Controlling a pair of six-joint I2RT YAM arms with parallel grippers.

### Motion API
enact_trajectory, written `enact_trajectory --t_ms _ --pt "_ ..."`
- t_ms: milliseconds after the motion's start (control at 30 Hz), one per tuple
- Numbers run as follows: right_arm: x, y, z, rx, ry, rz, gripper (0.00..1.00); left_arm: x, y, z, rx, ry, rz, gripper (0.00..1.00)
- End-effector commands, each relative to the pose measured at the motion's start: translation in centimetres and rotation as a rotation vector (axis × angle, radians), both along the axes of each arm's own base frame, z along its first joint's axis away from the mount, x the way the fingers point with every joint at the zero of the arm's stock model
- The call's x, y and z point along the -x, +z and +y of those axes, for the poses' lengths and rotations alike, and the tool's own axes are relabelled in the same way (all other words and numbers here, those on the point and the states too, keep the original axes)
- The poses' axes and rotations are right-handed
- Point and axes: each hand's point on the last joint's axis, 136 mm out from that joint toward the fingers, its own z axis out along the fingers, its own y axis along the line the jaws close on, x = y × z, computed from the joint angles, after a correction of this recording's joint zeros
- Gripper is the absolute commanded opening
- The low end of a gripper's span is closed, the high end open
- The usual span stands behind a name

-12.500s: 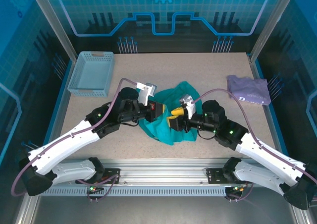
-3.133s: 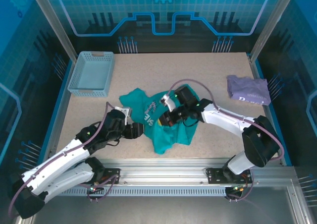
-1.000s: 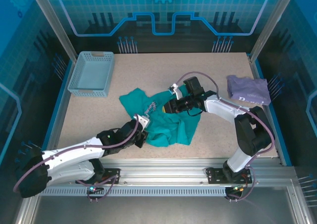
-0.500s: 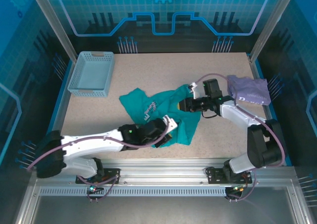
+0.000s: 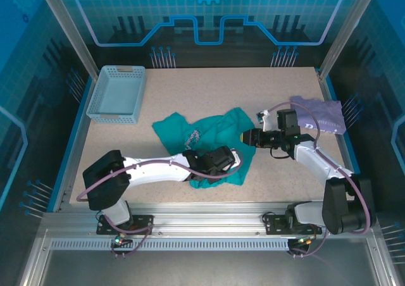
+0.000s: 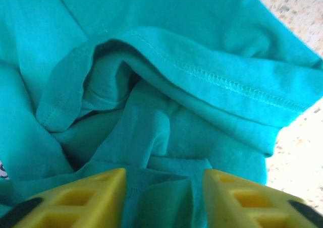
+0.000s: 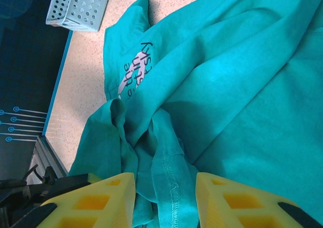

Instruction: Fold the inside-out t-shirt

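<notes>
I find the teal-green short-sleeved cloth t-shirt (image 5: 212, 134) crumpled mid-table on the speckled beige tabletop (image 5: 266, 90). The left arm reaches low and rightward. The left gripper (image 6: 164, 180) sits over the shirt's near hem, yellow fingers spread, with cloth bunched between them. The right arm bends inward. The right gripper (image 7: 165, 183) is at the shirt's right edge, fingers likewise parted.

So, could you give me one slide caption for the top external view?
Both arms reach a crumpled teal t-shirt mid-table; blue basket at back left, lavender garment at back right.
</notes>
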Motion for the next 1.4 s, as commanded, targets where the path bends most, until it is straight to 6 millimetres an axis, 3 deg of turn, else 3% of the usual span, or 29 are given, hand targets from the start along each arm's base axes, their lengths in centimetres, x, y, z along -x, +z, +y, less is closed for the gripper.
enact_trajectory --t_ms 0,233,433,667,867,1033,1133,1267,1367 --pt "0.3 0.1 -0.2 -0.017 -0.007 0.001 0.38 -0.6 0.5 0.1 -0.012 0.003 0.001 0.34" --pt "0.5 0.2 -0.2 -0.02 -0.005 0.0 0.38 -0.6 2.6 -0.3 0.123 0.03 0.021 0.12" --pt "0.6 0.1 -0.1 -0.024 -0.002 0.001 0.38 -0.4 5.0 0.3 0.283 0.066 0.075 0.01" --pt "1.1 -0.5 0.3 0.099 0.014 -0.018 0.41 -0.8 7.9 2.0 0.469 0.164 0.116 0.0" --pt "1.5 -2.3 2.8 0.377 0.111 -0.073 0.52 -0.9 11.0 4.6 0.686 0.268 0.152 0.0" --pt "0.6 -4.5 6.1 0.468 0.21 -0.059 0.55 -1.0 12.2 6.7 0.752 0.328 0.13 0.0" --pt "-0.6 -6.1 6.8 0.513 0.222 -0.043 0.47 -1.4 13.2 8.2 0.784 0.384 0.095 0.0" --pt "-1.6 -5.6 7.2 0.516 0.233 -0.076 0.29 -2.1 15.4 10.3 0.855 0.45 0.041 0.0" --pt "-1.2 -5.8 7.5 0.507 0.267 -0.05 0.32 -2.4 16.5 11.3 0.89 0.473 0.014 0.0"
